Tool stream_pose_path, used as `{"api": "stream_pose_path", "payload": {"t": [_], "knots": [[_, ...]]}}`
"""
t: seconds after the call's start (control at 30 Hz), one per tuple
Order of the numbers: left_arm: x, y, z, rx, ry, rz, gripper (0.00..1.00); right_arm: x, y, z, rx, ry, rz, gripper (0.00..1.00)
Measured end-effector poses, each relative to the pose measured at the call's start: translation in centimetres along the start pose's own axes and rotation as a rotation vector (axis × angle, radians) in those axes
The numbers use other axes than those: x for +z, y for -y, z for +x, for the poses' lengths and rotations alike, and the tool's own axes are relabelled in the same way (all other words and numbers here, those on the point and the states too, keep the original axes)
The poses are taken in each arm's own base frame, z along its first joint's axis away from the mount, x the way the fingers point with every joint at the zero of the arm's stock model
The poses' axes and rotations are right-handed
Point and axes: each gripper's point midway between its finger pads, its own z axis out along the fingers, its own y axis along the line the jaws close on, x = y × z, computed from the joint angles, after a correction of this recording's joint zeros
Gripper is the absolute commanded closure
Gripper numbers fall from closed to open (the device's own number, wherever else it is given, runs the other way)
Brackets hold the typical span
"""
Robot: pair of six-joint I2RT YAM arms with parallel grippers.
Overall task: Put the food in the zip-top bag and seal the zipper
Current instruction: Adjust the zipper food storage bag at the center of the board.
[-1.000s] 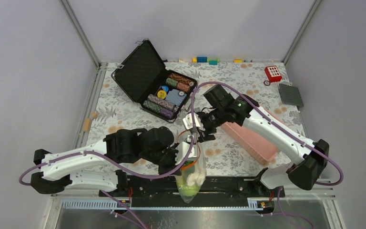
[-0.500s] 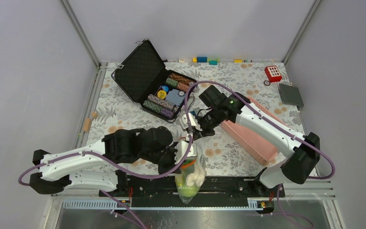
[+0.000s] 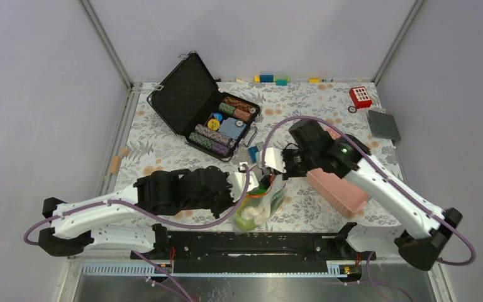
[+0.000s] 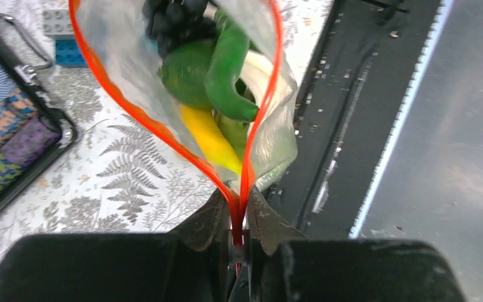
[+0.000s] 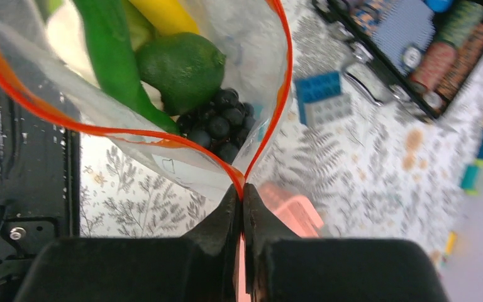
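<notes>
The clear zip-top bag [image 3: 261,206] hangs between my two grippers near the table's front edge, its mouth spread open. The food lies inside: a round green piece [image 5: 185,69], a long green pod [image 4: 226,69], a yellow piece [image 4: 210,135] and a dark bumpy cluster [image 5: 220,123]. The orange-red zipper [image 5: 287,82] forms an open loop. My left gripper [image 4: 239,200] is shut on one end of the strip. At the opposite end, my right gripper [image 5: 243,192] pinches the strip too. The slider is hidden.
An open black case of poker chips [image 3: 217,123] sits behind the bag. A pink basket [image 3: 336,185] lies under the right arm. A blue brick [image 3: 252,153], a red toy [image 3: 360,97], a grey baseplate [image 3: 383,124] and back-edge bricks [image 3: 270,78] lie around.
My right gripper closed on the far end of the zipper and drew it to the right. The bag swung up from over the front rail and its mouth stretched out. The left grip held.
</notes>
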Motion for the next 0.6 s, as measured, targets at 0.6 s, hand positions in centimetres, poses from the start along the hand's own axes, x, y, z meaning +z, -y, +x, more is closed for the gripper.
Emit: {"api": "stream_pose_path", "payload": {"t": [0.6], "knots": [[3.8, -10.2, 0.0, 0.009, 0.085, -0.253, 1.00, -4.6, -1.1, 4.5, 0.144, -0.154, 0.215, 1.00]]}}
